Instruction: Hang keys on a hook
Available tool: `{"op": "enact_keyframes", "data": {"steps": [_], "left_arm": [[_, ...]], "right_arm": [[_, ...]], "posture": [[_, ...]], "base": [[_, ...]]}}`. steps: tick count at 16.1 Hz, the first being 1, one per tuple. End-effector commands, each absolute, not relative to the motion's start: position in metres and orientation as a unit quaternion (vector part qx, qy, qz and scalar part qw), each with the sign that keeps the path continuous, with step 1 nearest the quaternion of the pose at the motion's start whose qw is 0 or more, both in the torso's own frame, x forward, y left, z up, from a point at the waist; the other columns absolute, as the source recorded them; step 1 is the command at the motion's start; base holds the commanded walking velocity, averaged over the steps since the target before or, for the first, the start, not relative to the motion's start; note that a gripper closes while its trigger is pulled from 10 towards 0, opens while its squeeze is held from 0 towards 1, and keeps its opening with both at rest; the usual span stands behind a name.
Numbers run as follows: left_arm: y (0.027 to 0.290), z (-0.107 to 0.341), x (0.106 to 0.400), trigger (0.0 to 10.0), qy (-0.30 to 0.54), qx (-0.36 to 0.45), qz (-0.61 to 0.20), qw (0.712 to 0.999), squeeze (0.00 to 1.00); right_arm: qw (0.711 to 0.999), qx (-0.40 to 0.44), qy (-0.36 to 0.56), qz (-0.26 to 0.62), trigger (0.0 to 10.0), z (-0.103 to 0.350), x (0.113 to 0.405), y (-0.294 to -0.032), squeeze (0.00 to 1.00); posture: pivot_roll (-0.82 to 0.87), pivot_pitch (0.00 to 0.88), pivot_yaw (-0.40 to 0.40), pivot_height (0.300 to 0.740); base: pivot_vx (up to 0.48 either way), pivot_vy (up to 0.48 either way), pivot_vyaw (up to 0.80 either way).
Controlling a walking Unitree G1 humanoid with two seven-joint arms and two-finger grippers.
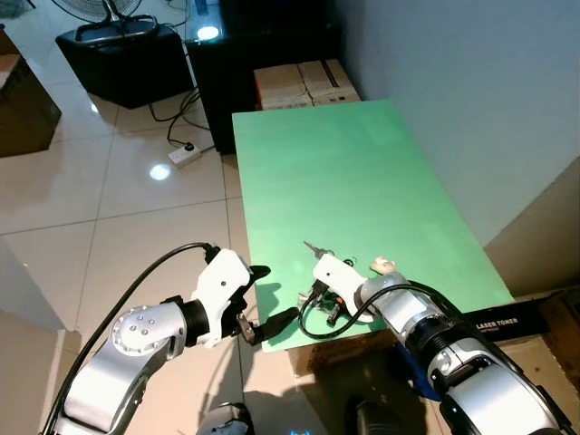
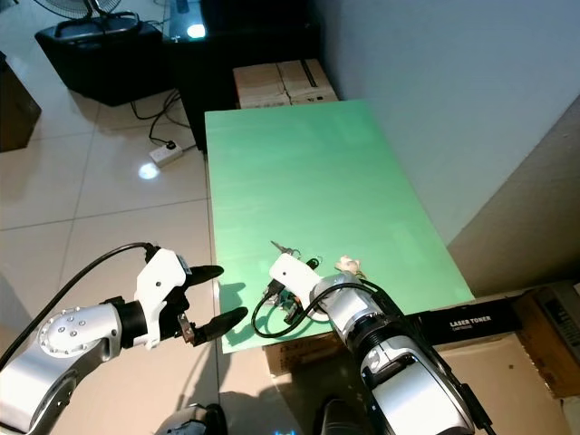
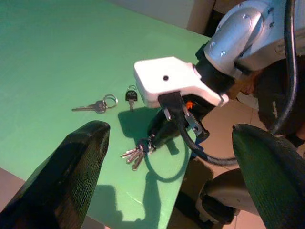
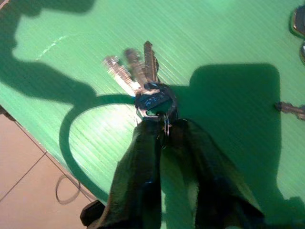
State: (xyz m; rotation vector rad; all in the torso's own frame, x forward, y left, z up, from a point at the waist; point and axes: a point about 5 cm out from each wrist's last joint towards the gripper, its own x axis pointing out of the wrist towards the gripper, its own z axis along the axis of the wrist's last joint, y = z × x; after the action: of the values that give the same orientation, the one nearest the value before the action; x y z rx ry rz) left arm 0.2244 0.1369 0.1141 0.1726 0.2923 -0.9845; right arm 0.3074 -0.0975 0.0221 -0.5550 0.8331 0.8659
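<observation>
My right tool (image 4: pixel 164 126) is clamped on the ring of a bunch of keys (image 4: pixel 138 71) that hangs just above the green tabletop (image 1: pixel 362 172) near its front edge. My left tool (image 1: pixel 263 304) hovers spread apart just off that edge. The pinch looks thin, so I judge the bunch could slip out. Other keys (image 3: pixel 97 105) lie nearby. I can make out no hook.
</observation>
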Motion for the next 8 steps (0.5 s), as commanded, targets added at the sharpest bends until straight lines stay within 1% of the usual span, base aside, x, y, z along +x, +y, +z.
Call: {"op": "enact_keyframes", "data": {"steps": [1,4,5,6,8], "left_arm": [[0.136,0.113,0.221,10.0,0.140,0.086,-0.472,0.866,0.00],[0.133,0.107,0.218,10.0,0.129,0.076,-0.449,0.881,0.00],[0.131,0.106,0.220,10.0,0.118,0.078,-0.436,0.889,0.00],[0.130,0.107,0.222,10.0,0.109,0.079,-0.425,0.895,0.00],[0.128,0.108,0.227,10.0,0.085,0.081,-0.389,0.914,0.00]], "right_arm": [[0.802,-0.239,0.377,0.396,0.0,0.025,0.309,-0.098,0.00],[0.846,-0.185,0.339,0.368,0.0,0.028,0.306,-0.102,0.00],[0.864,-0.158,0.316,0.359,0.0,0.031,0.303,-0.102,0.00],[0.873,-0.148,0.303,0.353,0.0,0.033,0.301,-0.103,0.00],[0.903,-0.122,0.249,0.327,0.0,0.044,0.293,-0.105,0.00]], "posture": [[-0.02,0.169,0.008,0.740],[0.01,0.105,0.003,0.740],[0.02,0.082,0.000,0.740],[0.02,0.070,0.006,0.740],[0.02,0.017,0.022,0.740]], "base": [[0.000,0.000,0.00],[0.000,0.000,0.00],[0.000,0.000,0.00],[0.000,0.000,0.00],[0.000,0.000,0.00]]}}
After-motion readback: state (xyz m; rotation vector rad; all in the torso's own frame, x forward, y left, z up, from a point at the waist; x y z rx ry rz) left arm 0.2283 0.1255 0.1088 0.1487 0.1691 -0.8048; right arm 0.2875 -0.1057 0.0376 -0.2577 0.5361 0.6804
